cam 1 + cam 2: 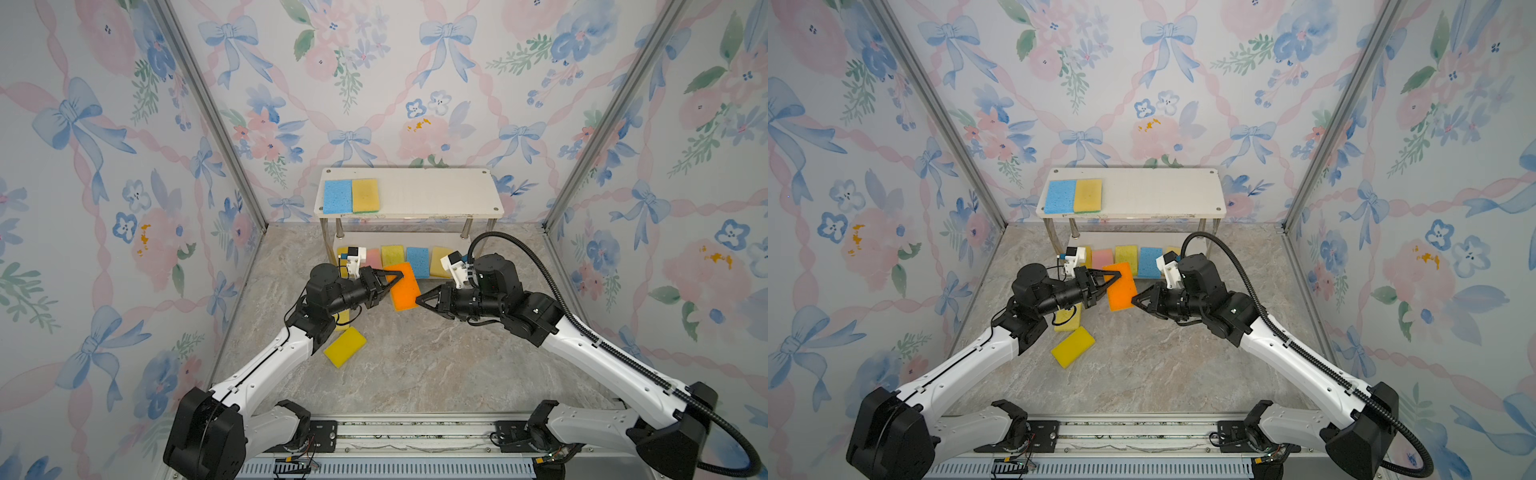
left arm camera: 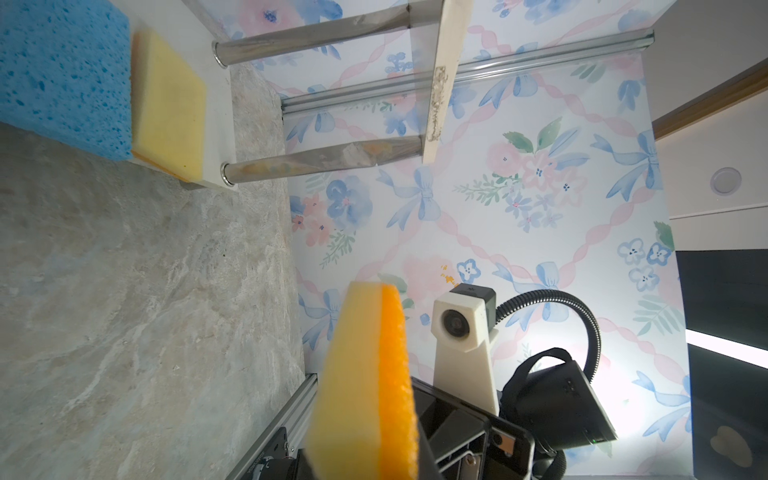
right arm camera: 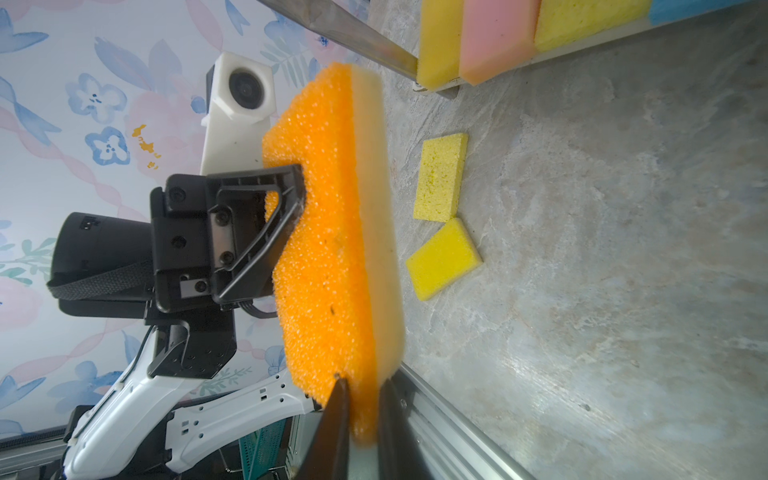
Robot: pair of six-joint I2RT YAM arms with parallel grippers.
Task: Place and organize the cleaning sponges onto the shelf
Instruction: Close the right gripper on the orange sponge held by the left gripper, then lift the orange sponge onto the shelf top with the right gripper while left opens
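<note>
An orange sponge [image 1: 405, 289] [image 1: 1121, 286] with a pale yellow back hangs above the floor in front of the shelf [image 1: 436, 195], held at both ends. My left gripper [image 1: 397, 279] [image 2: 365, 465] is shut on its left end, one finger [image 3: 286, 199] pressing into the orange face. At the opposite end my right gripper [image 1: 419, 300] [image 3: 361, 386] pinches the sponge [image 3: 328, 249]. A blue sponge [image 1: 337, 196] and a yellow sponge [image 1: 365, 195] lie side by side on the top board. The lower board holds a row of pink [image 1: 374, 257], yellow [image 1: 392, 254] and blue [image 1: 417, 261] sponges.
Two loose sponges lie on the marble floor by the left arm: a bright yellow one [image 1: 345, 346] [image 3: 442, 257] and a paler one [image 3: 440, 176], partly under the arm in both top views. Wallpapered walls enclose three sides. A metal rail [image 1: 395, 428] runs along the front.
</note>
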